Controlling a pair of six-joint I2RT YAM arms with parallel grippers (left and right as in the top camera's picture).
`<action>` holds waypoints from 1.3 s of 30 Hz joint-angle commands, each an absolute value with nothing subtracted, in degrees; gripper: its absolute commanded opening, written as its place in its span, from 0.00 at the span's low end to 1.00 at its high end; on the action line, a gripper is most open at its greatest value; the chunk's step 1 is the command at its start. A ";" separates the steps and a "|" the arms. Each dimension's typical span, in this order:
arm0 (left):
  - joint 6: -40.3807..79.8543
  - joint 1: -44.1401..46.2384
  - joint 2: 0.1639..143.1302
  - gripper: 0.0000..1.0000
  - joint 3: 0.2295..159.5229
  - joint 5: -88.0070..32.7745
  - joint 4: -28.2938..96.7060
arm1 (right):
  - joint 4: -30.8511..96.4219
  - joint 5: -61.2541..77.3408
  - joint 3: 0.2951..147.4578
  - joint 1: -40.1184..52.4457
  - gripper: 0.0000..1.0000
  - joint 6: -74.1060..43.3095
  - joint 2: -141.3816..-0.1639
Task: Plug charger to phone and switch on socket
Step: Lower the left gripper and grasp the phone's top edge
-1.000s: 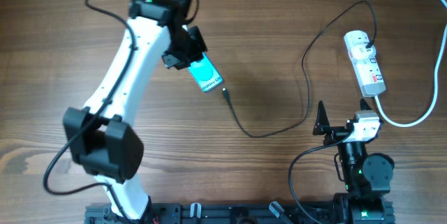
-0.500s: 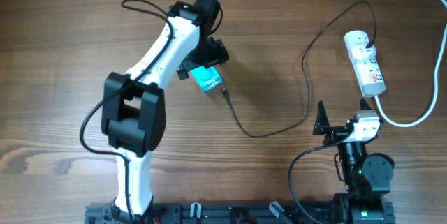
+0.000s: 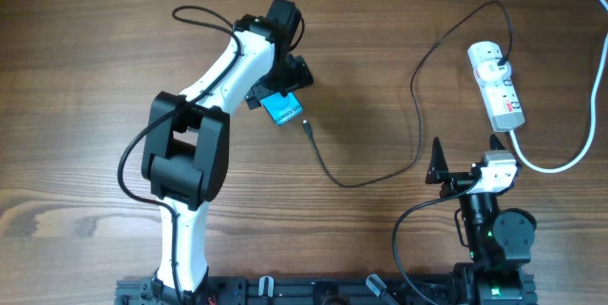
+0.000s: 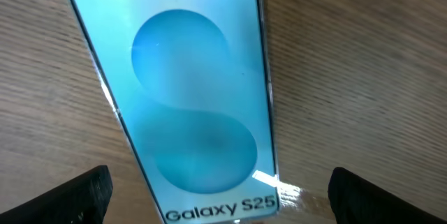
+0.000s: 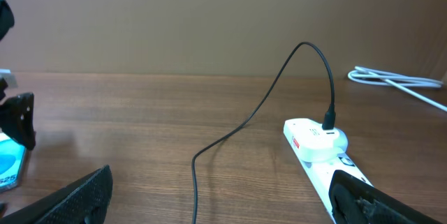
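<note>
Since a second ago the left arm's elbow has swung rightward; the left fingers [image 4: 77, 196] are spread wide either side of the phone [image 3: 283, 109], which lies screen-up near mid-desk, and they do not touch it. The right fingers [image 5: 70, 196] are also wide apart and hold nothing, above a brown wood-grain desk [image 3: 85, 77] backed by a plain tan wall. The charger [image 3: 415, 105] runs from the socket [image 3: 496, 85] at far right to a tip just beside the phone, unplugged; from overhead the arm hides the phone's far end, and the left wrist view cuts off that end too.
</note>
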State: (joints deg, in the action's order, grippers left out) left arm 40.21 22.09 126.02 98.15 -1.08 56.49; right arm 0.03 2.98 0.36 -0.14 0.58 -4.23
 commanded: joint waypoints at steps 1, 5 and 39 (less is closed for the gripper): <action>41.01 22.28 127.31 1.00 94.45 0.23 54.48 | -0.10 3.86 0.30 0.14 1.00 1.37 -4.36; 40.99 22.28 127.31 1.00 91.88 0.97 54.63 | -0.10 3.86 0.30 0.14 1.00 1.37 -4.36; 40.77 22.24 127.31 0.64 91.07 -1.04 63.07 | -0.10 3.86 0.30 0.14 1.00 1.37 -4.36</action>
